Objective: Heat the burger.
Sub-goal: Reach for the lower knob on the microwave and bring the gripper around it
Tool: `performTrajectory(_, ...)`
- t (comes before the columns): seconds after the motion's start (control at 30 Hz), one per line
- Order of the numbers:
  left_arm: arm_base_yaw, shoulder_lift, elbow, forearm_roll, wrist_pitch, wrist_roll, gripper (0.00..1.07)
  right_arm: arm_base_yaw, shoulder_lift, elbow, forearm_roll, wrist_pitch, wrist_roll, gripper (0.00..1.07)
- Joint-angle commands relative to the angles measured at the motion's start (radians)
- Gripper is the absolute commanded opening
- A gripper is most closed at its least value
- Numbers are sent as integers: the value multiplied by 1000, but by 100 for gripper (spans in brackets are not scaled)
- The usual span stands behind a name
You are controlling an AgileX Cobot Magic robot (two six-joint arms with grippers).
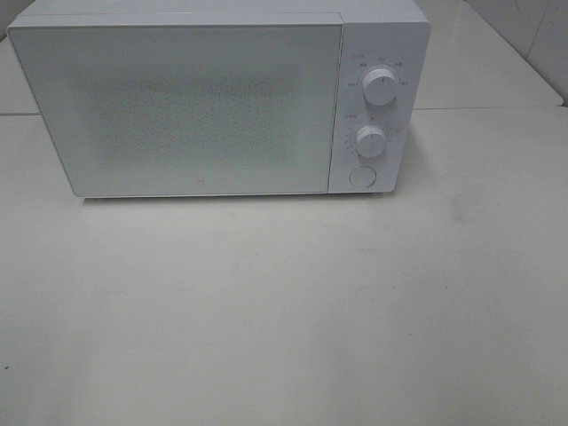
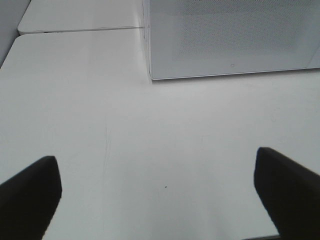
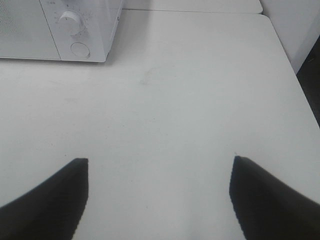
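The burger is out of view in every frame. A white microwave (image 1: pixel 213 102) stands at the back of the white table (image 1: pixel 284 311) with its door shut; its inside is hidden. It has two knobs (image 1: pixel 380 87) and a round button (image 1: pixel 361 176) on its right panel. It also shows in the left wrist view (image 2: pixel 230 37) and in the right wrist view (image 3: pixel 65 27). My left gripper (image 2: pixel 157 192) is open and empty over the bare table. My right gripper (image 3: pixel 160 195) is open and empty over the table, to the right of the microwave. Neither arm shows in the exterior high view.
A second white table top (image 1: pixel 497 53) adjoins behind, with a seam beside the microwave. A wall (image 1: pixel 524 27) stands at the back right. The table's right edge (image 3: pixel 295 80) drops to a dark floor.
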Motion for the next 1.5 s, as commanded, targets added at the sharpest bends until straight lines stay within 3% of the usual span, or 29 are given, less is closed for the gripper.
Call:
performTrajectory(0.03, -3, -25, 4, -7, -2, -4, 100, -9, -27, 4, 2, -5, -8, 75)
performTrajectory(0.8, -3, -25, 4, -7, -2, -4, 100, -9, 0, -28, -2, -10, -7, 75)
performTrajectory(1.5, -3, -25, 4, -7, -2, -4, 100, -9, 436, -38, -1, -369, -7, 75)
